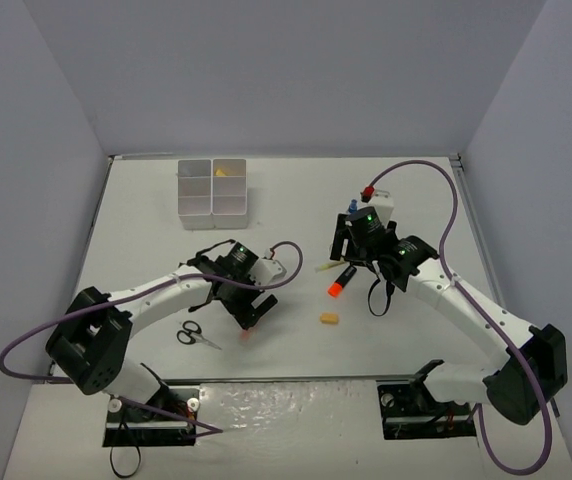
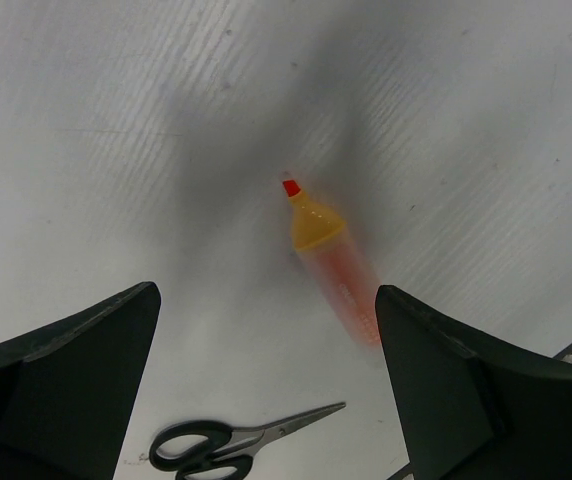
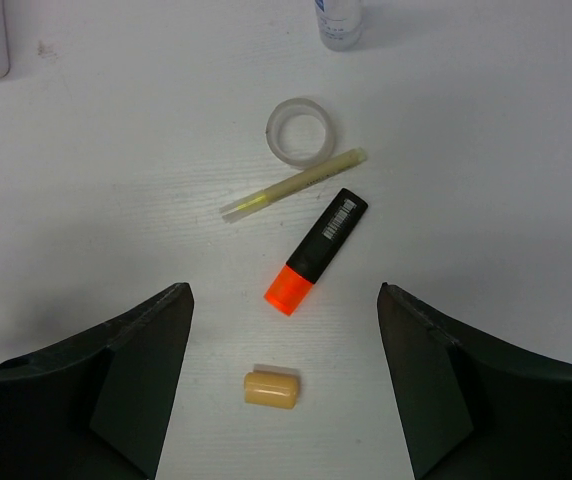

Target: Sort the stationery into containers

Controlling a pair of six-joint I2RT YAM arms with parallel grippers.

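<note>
Two claws hang over the bench (image 1: 296,200), both released and holding nothing.

The left claw (image 2: 266,295) has its fingers spread wide. An orange marker (image 2: 331,265) lies below and between them, nearer the right finger than the left. Its red tip points away from the claw, and its long axis slants back toward the right finger. Fingers closing from either side would therefore meet it across its width, though slightly askew. The marker is blurred in the wrist view, so I cannot say for certain that it rests flat on the bench. The scissors (image 2: 236,445) lie just nearer, blades pointing right.

The right claw (image 3: 284,290) is likewise parted above a small cluster:
- a black-and-orange highlighter (image 3: 316,250) sits almost dead centre, slanted
- an eraser (image 3: 271,388) lies nearer
- a yellow pen (image 3: 291,185) and a tape roll (image 3: 299,130) lie beyond, touching or nearly so
- a bottle (image 3: 338,25) stands at the far edge

The containers (image 1: 212,187) stand far and left, well apart from both claws. The left arm is plainly the nearer one. One far compartment already holds something yellow, so most of the sorting looks undone.
</note>
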